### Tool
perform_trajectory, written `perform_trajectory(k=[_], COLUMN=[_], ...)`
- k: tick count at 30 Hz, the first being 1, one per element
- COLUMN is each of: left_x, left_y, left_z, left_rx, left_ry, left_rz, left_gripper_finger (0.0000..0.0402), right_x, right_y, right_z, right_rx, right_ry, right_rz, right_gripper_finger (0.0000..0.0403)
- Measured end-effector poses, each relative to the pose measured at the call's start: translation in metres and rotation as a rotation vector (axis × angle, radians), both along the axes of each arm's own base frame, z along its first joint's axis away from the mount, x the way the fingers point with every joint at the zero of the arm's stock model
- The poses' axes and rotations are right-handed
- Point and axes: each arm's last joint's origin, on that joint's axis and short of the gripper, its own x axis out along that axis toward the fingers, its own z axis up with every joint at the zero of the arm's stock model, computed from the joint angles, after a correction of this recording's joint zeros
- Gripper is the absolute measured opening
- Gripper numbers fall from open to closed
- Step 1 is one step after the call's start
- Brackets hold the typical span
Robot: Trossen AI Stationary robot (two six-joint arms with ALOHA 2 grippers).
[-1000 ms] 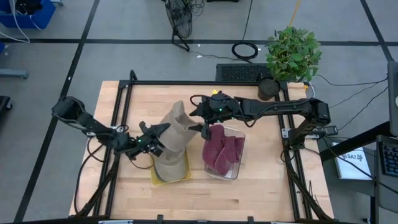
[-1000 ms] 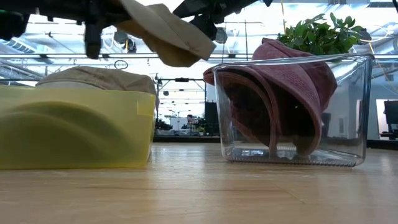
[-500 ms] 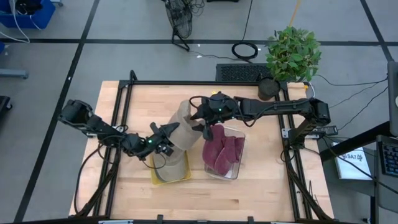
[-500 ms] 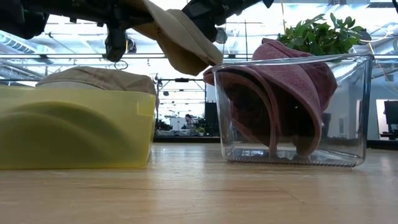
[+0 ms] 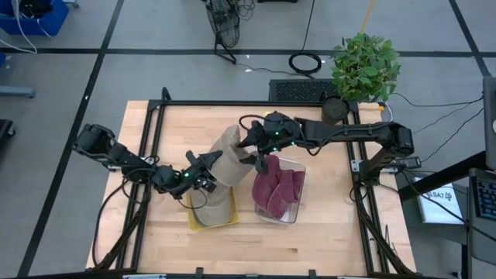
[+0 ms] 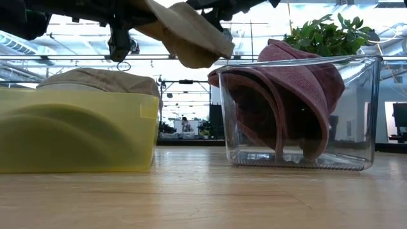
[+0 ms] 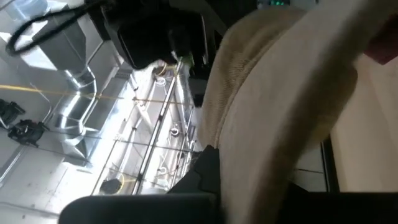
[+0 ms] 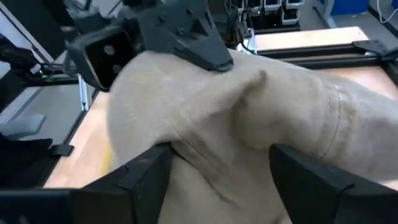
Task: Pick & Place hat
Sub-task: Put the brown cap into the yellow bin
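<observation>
Tan hat: a soft beige fabric hat hangs in the air between the two arms, above the gap between the two bins, its loose brim drooping toward the clear one in the low view. It is lifted clear of both rims, seemingly so it can be carried sideways without snagging.
Left gripper: the left gripper is clamped narrow on one edge of the tan hat, above the yellow bin; that pinch appears to carry the hat's weight.
Right gripper: the right gripper sits at the hat's other end with its two dark fingers spread wide, one on each side of the cloth; whether they press on the fabric cannot be told. It looks placed to take or steady the hat rather than to hold it alone.
Yellow bin: a translucent yellow plastic bin on the wooden table holds another tan hat, domed above the rim.
Clear bin: a clear plastic bin just beside it holds folded maroon hats.
Sorting logic: each bin seems to collect one colour, so the yellow one is the likely goal.
Risk: a limp brim could catch on the clear bin's edge.
</observation>
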Motion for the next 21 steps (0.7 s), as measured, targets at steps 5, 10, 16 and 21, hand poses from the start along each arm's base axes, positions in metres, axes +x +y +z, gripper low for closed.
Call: perform_trajectory(k=[5,10,16,21], left_x=[0.002,0.003,0.004,0.005], left_y=[0.009,0.018,0.017,0.016], left_z=[-0.001,-0.001,-0.001,-0.001], left_rx=[-0.013,-0.034,-0.03,-0.053], left_ry=[0.01,-0.006,-0.023,-0.04], left_rz=[0.071,0.112,0.06,0.033], left_gripper_finger=[0.0013,0.0013,0.0013,0.0013], right_x=[-0.007,-0.016,-0.014,-0.011], right_y=[0.004,0.003,-0.004,-0.007], right_z=[0.011,0.017,0.003,-0.001], right_rx=[0.037,0.033,-0.039,-0.121], right_ry=[-0.02,0.002,0.093,0.105], right_rz=[0.028,0.006,-0.127,-0.198], right_gripper_finger=[0.0286,0.0295,0.0292,0.0291])
